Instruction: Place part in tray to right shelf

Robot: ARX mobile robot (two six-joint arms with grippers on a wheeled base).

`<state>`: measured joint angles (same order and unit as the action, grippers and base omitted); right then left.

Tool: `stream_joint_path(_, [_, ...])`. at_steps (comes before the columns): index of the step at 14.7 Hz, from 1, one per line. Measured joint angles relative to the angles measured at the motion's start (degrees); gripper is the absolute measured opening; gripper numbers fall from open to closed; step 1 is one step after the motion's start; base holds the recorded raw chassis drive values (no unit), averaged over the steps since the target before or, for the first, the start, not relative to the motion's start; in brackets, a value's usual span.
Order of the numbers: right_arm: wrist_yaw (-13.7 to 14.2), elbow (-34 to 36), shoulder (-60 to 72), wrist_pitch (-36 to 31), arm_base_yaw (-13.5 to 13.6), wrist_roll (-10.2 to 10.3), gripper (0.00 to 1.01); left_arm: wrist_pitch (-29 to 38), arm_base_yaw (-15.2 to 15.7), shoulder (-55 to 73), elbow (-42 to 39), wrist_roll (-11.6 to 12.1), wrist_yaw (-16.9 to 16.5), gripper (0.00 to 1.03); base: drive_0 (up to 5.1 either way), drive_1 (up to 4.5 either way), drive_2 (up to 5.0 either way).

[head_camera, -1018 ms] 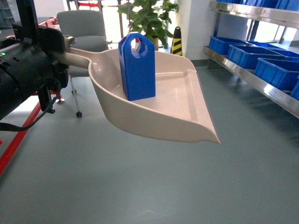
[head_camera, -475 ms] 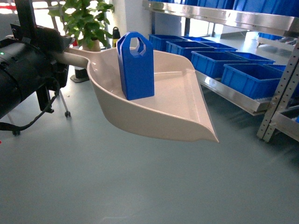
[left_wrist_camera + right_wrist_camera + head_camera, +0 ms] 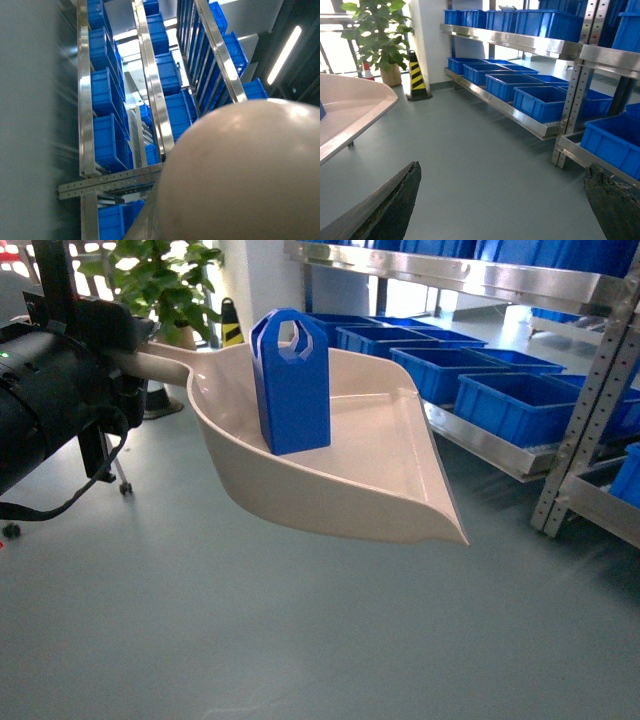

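Upright in tray: part. Left gripper closed, holding the tray; right gripper fingers spread, nothing held.

Open grey floor lies below and ahead of me, free to pass. To my right the stainless-steel shelf rack bars the way, its low tier packed with large blue ribbed plastic crates and a perforated metal upright beside them. Far left stand a potted green plant and a striped yellow-black cone.
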<state>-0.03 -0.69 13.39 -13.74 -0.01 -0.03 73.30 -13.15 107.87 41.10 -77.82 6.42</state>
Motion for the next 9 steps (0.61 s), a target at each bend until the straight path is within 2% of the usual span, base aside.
stream_joint_path(9, [0.02,0.0,0.0,-0.02,0.0,0.0,0.98,-0.02,0.0,0.0,0.0,0.0,0.0,0.12,-1.7,-1.67,-1.7])
